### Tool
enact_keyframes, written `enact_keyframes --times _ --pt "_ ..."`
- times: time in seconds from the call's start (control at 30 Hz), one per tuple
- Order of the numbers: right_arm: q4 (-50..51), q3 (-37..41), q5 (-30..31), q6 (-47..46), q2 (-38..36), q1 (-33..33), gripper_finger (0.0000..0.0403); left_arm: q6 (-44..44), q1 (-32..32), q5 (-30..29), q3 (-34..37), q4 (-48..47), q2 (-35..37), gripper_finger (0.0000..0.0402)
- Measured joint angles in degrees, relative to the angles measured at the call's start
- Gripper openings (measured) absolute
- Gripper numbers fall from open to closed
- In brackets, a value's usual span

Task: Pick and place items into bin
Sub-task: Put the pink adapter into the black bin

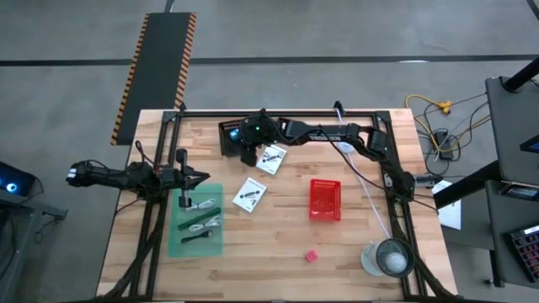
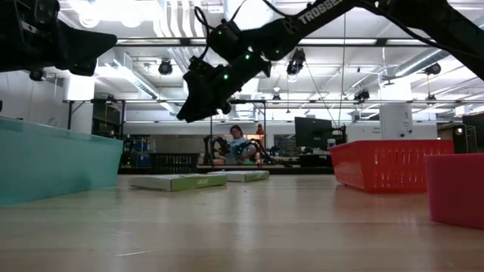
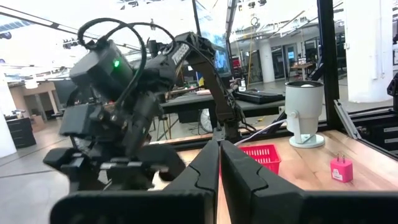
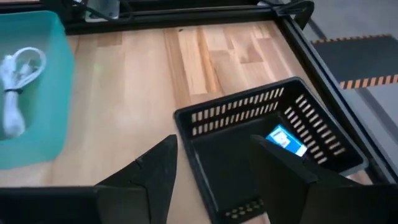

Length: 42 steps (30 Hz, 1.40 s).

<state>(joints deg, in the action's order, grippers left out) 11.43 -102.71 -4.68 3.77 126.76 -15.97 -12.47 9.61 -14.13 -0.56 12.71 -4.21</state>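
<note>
left end effector (image 3: 219,167) closed | right arm (image 3: 134,106) ahead | red basket (image 3: 261,155) | pink cube (image 3: 341,168)

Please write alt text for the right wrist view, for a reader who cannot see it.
The right gripper, fingers open and empty, hangs over a black slotted plastic basket holding a small blue item on the wooden table. Off to one side, a teal translucent bin contains a coiled white cable.

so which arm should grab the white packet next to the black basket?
Right. The right gripper hangs open over the black basket, and that white packet lies right beside it. The left gripper is shut, over by the green bin, farther off.
</note>
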Motion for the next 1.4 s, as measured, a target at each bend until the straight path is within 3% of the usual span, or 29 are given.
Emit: enact_keyframes --times 0.2,0.53,0.87,1.27,1.4 --pt "11.56 -0.16 -0.15 -0.36 -4.63 4.08 0.0216 -0.01 0.0 0.02 0.0 0.02 0.0 0.0" --pt "36.83 -0.16 0.07 -2.0 -8.67 17.47 0.027 0.0 0.0 0.02 0.0 0.03 -0.04 0.0" --pt "58.71 -0.09 1.15 -5.98 -9.77 27.14 0.0261 -0.01 0.01 0.02 0.0 0.11 -0.04 0.0" --pt "59.73 0.3 -0.34 -8.46 -9.77 39.45 0.0238 0.11 -0.01 0.02 0.0 0.0 -0.04 0.0" --pt "56.54 0.92 1.92 -10.71 -9.75 42.89 0.024 0.13 0.02 0.02 0.0 -0.02 -0.15 0.0"
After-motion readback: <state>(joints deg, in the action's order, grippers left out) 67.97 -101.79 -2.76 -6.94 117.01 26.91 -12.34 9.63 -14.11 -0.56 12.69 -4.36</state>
